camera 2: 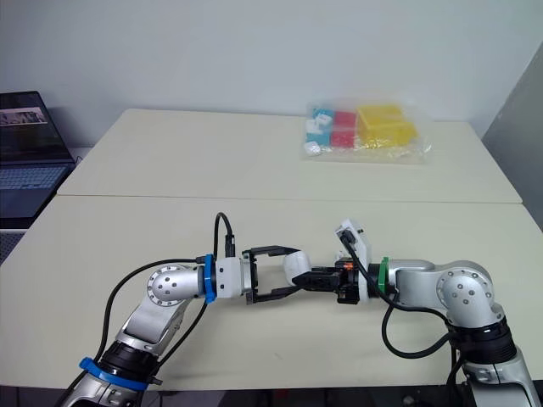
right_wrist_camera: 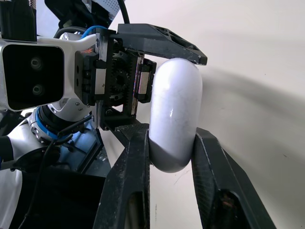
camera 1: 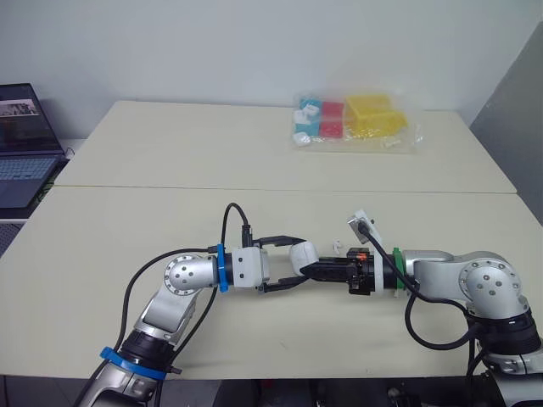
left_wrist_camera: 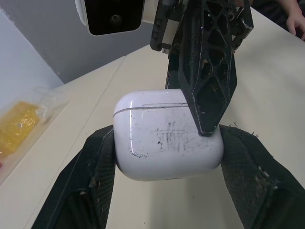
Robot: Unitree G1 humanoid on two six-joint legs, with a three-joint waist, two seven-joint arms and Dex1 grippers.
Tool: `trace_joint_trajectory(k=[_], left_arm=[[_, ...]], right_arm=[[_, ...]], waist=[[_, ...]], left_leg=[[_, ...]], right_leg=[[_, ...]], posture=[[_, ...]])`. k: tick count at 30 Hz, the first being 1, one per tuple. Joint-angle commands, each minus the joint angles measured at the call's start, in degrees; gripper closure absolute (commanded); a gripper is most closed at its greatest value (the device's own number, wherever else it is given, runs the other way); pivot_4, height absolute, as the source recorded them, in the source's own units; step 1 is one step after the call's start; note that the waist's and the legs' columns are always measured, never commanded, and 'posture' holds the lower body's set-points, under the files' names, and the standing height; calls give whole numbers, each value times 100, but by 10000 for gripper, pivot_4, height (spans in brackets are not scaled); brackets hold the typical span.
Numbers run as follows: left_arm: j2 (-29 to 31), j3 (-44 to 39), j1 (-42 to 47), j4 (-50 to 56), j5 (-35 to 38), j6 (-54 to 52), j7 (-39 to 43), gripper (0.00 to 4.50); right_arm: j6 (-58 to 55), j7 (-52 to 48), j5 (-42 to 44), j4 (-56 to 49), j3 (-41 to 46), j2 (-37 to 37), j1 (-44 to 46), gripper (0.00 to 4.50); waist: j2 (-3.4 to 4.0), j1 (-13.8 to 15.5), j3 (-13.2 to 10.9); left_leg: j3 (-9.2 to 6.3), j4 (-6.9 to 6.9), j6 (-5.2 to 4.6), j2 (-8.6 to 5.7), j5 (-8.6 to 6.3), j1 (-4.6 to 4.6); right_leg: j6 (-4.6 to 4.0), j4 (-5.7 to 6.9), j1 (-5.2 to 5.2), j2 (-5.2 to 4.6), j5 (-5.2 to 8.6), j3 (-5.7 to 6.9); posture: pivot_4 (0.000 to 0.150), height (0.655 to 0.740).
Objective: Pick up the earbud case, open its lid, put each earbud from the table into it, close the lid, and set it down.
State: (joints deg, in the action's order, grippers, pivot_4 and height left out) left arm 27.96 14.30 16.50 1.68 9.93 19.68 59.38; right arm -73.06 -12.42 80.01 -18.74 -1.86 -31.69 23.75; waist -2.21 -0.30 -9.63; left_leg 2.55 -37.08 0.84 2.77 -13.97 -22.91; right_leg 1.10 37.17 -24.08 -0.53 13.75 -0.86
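Over the beige table, left gripper and right gripper both pinch the shut earbud case; next, probably open only the left gripper.

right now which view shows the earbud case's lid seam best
Left wrist view: the earbud case faces it broadside, lid seam visible, in the left claw. Right wrist view shows its narrow side; eye views show it small.

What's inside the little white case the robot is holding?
Nothing inside shows. The lid of the earbud case is shut, with just a thin seam visible, so whatever it holds is covered. The left gripper and right gripper both clamp its outside.
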Motion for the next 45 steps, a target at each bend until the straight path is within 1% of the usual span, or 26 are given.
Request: trace_joint_trajectory(k=[1,3,4,6,7,10,12,13,14,15,17,18,20,22,23,25,28,30,35,39,45], left_arm=[[-35,-26,56,163,150,40,27,17013],[-63,-96,141,166,340,-240,30,9504],[-58,-107,173,169,397,-347,54,6950],[24,-93,287,105,270,-435,70,939],[105,-83,348,115,275,-639,118,0],[415,-150,463,396,627,-1960,191,0],[789,-202,503,600,817,-2863,312,0],[1053,-230,536,746,996,-3560,380,0],[1227,-246,562,858,1121,-4040,416,0],[1423,-219,576,995,1187,-4337,526,0],[1645,-213,687,1303,1348,-4928,561,0],[1648,-205,780,1433,1369,-5147,475,0],[1540,-211,943,1604,1420,-5522,251,0],[1397,-60,1130,1814,1284,-5829,-27,0],[1216,-17,1247,1913,1286,-5986,-213,0],[907,25,1427,1993,1261,-6180,-521,0],[605,205,1668,1934,1005,-6133,-800,0],[511,340,1777,1902,921,-6073,-802,0],[598,579,1891,1792,791,-5940,-529,0],[614,722,1905,1609,587,-5634,-370,0],[531,650,1906,1471,541,-5538,-309,0]], right_arm=[[15,-34,6,-31,85,11,140,37294],[-16,-116,-36,-10,64,-27,176,37294],[-30,-151,-56,-4,57,-42,188,37298],[-71,-268,-146,-2,26,-97,239,37298],[-89,-342,-221,0,4,-137,279,37298],[-124,-546,-479,-3,-56,-260,428,37298],[-80,-772,-846,-43,-156,-477,606,37298],[41,-1009,-1221,-132,-316,-736,743,37298],[141,-1203,-1503,-193,-440,-919,833,37298],[273,-1441,-1789,-249,-573,-1137,944,37298],[830,-2099,-2728,-454,-1113,-1795,1201,37299],[1188,-2444,-3280,-549,-1443,-2144,1338,37299],[1725,-2930,-4034,-612,-1879,-2526,1508,37299],[2192,-3343,-4677,-633,-2240,-2727,1678,37299],[2414,-3504,-4998,-637,-2403,-2768,1766,37299],[2672,-3712,-5418,-608,-2563,-2718,1873,37299],[2670,-3910,-5600,-616,-2563,-2462,1955,37299],[2634,-4055,-5696,-641,-2588,-2327,2010,37299],[2630,-4302,-6007,-568,-2605,-2061,2083,37300],[2548,-4413,-6107,-573,-2541,-1889,2089,37299],[2501,-4564,-6197,-575,-2472,-1811,2066,37300]], waist=[[0,0,0],[0,0,0],[0,-1,0],[0,-2,0],[0,-2,0],[0,-11,0],[1,-23,-1],[4,-38,-3],[6,-59,-4],[6,-71,-4],[9,-87,-6],[15,-81,-11],[19,-66,-14],[18,-67,-15],[17,-68,-15],[18,-67,-15],[16,-66,-16],[17,-70,-16],[17,-70,-15],[17,-66,-16],[17,-64,-15]], left_leg=[[-1,0,0,0,0,0],[0,0,0,0,0,0],[0,0,0,1,0,-1],[-1,-1,0,0,0,-1],[-1,-1,0,-1,0,0],[-1,-1,0,-4,0,1],[-2,2,0,-4,0,1],[-3,2,0,-3,0,-2],[-3,1,0,-3,0,-3],[-4,3,0,-2,0,-3],[-6,3,0,-3,0,-4],[-11,5,0,-4,0,-4],[-11,4,0,-4,0,-7],[-8,3,0,-7,0,-6],[-5,2,0,-10,0,-7],[-4,2,0,-13,0,-6],[-5,1,0,-11,0,-6],[-7,1,1,-9,0,-5],[-7,-1,1,-8,1,-1],[-5,-6,1,-10,1,-3],[-6,-6,1,-10,1,-4]], right_leg=[[0,0,0,0,0,0],[0,0,0,0,0,0],[0,0,0,0,0,0],[1,1,0,0,0,0],[1,1,0,0,0,1],[0,1,0,8,0,1],[0,1,-2,13,0,1],[0,1,-6,15,1,2],[0,3,-9,19,1,1],[-1,1,-11,19,1,2],[-2,0,-12,20,2,4],[-2,-4,-10,19,3,7],[-2,-8,-12,12,3,10],[-2,-12,-9,11,3,8],[-2,-11,-10,12,3,6],[-2,-10,-11,15,3,4],[-2,-5,-12,22,3,2],[-3,-2,-12,26,2,1],[-4,4,-13,28,2,1],[-5,4,-12,25,2,0],[-5,5,-12,24,2,1]], posture=[[1500,7400],[1500,7400],[1500,7400],[1500,7400],[1500,7400],[1500,7400],[1500,7400],[1500,7400],[1500,7400],[1500,7400],[1500,7400],[1500,7400],[1500,7400],[1500,7400],[1500,7400],[1500,7400],[1500,7400],[1500,7400],[1500,7400],[1500,7400],[1500,7400]])
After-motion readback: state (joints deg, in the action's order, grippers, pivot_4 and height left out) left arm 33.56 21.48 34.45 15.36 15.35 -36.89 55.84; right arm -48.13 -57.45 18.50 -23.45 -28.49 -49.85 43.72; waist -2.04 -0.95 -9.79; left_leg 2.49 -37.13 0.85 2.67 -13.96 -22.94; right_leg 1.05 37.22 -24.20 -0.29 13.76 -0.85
